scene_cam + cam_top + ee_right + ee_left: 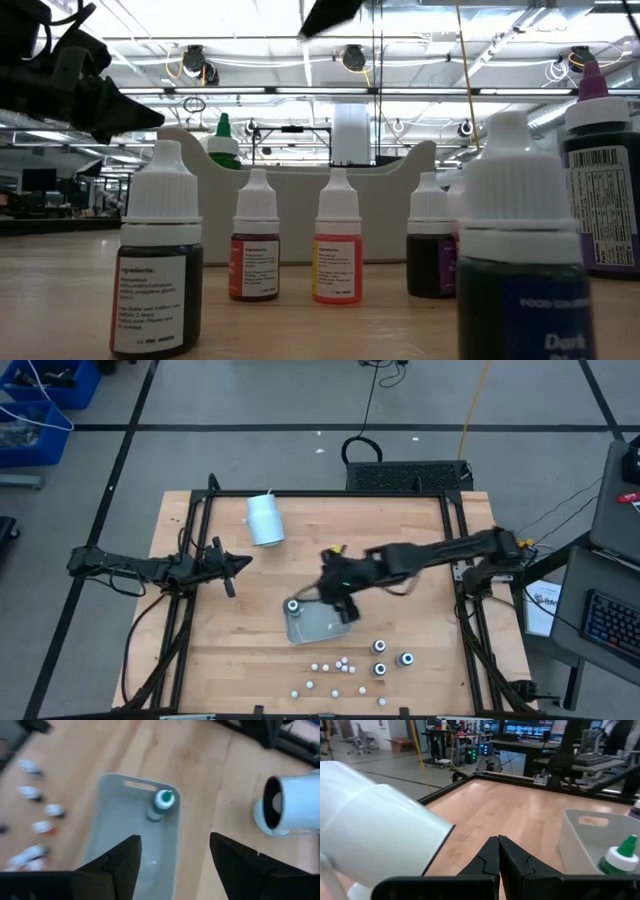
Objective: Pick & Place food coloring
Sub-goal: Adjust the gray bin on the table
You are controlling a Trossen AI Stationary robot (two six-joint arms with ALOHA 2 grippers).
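The food coloring is a set of tiny bottles. One green-capped bottle [161,805] stands upright inside the grey tray [318,628], near its far left corner [294,606]. Dark round bottles [380,646] and several small white-capped ones [340,663] stand on the table near its front edge; the low view shows them close up [338,245]. My right gripper [175,865] hangs open above the tray [107,840], nothing between its fingers; in the high view it is at the tray's far right [345,598]. My left gripper [498,855] is shut and waits at the table's left [240,563].
A large white cylinder [265,518] sits tilted on a base at the far left of the table, its open end toward my right gripper [292,807] and its body close beside my left gripper [375,830]. A black frame [330,493] rims the table. Bare wood lies between cylinder and tray.
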